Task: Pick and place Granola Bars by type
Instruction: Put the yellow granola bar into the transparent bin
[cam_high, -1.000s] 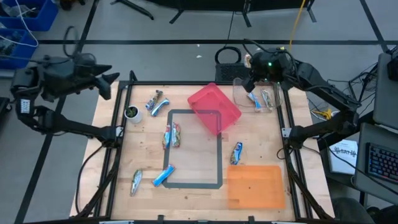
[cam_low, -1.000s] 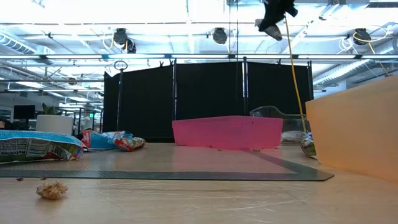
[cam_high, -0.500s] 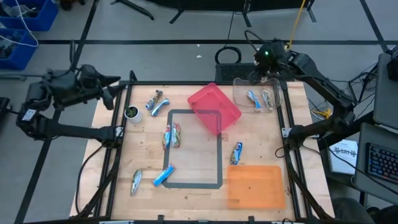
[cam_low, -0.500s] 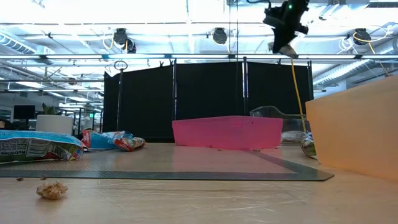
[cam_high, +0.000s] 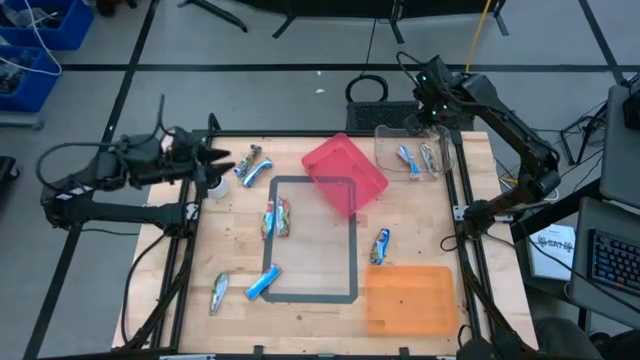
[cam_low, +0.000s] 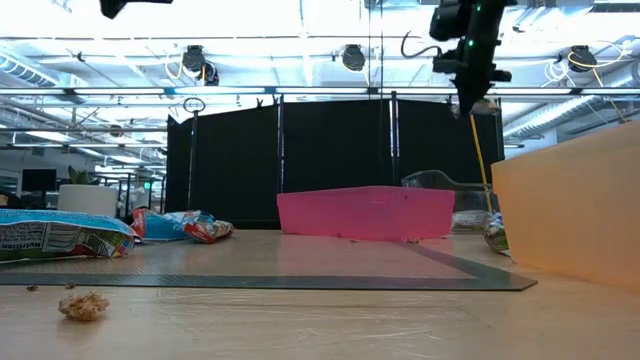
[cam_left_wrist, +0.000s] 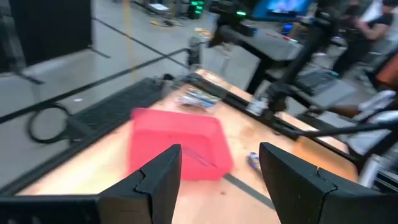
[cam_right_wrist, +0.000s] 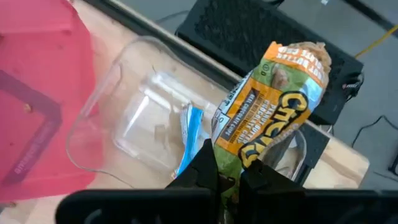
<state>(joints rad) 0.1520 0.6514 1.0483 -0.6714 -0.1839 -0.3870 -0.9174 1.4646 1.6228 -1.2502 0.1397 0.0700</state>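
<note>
Right gripper (cam_right_wrist: 227, 177) raised above clear container (cam_high: 412, 152) at table's far right corner — fingers pinched shut on green-tan granola bar (cam_right_wrist: 270, 109). Clear container holds blue bar (cam_high: 405, 157) and greenish bar (cam_high: 429, 158). Left gripper (cam_high: 222, 163) hovers over far left table edge near white-rimmed cup (cam_high: 213, 181), fingers apart, nothing held. Loose bars on table: pair (cam_high: 250, 163) beside cup, pair (cam_high: 277, 217) mid-table, two near front left (cam_high: 262, 282), one (cam_high: 380, 245) between pink bin (cam_high: 344, 175) and orange bin (cam_high: 412, 299).
</note>
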